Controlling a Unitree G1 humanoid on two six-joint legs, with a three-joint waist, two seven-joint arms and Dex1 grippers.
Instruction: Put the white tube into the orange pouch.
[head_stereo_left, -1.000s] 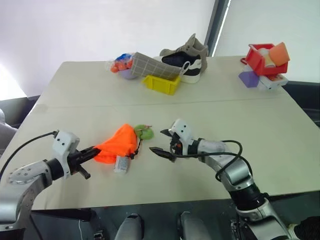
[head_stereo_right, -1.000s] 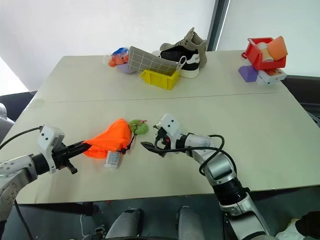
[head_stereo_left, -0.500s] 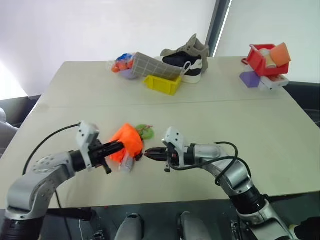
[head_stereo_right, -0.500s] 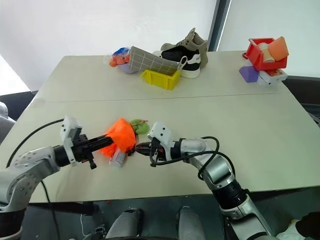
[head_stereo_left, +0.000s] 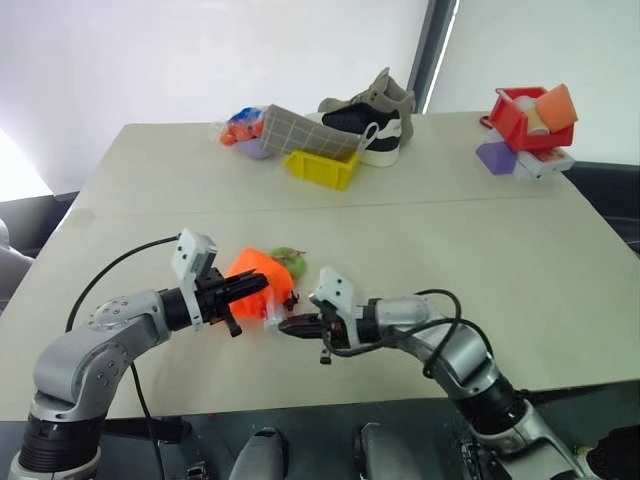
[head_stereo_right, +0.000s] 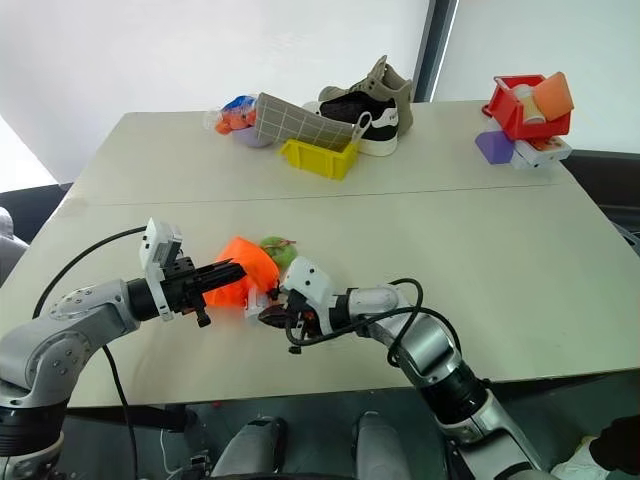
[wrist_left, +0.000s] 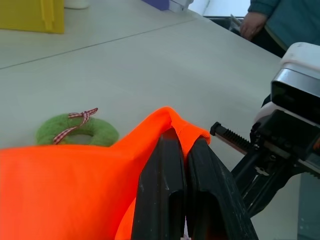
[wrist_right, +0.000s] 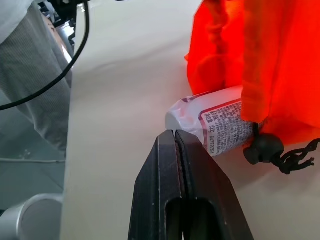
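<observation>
The orange pouch (head_stereo_left: 248, 275) is bunched near the table's front, left of centre, and my left gripper (head_stereo_left: 262, 281) is shut on a fold of its fabric (wrist_left: 75, 180), holding that edge up. Beside the pouch lies its green ring (head_stereo_left: 290, 263). The white tube (wrist_right: 215, 122) with its reddish label rests on the table, partly under the pouch's hanging edge. My right gripper (wrist_right: 173, 132) is shut, pointing left, with its tips against the tube's crimped end. I cannot tell whether the crimp is pinched. A black cord stopper (wrist_right: 260, 152) hangs next to the tube.
At the back of the table stand a yellow bin (head_stereo_left: 322, 167), a checked pad (head_stereo_left: 310, 130) and a shoe (head_stereo_left: 375, 118). A red bin (head_stereo_left: 525, 118) and a purple block (head_stereo_left: 495, 158) are at the back right. A person's hand (wrist_left: 255, 22) is beyond the right edge.
My left gripper has carried the pouch's edge right and up, bunching the pouch. My right gripper went from open to shut and moved left to the tube's end.
</observation>
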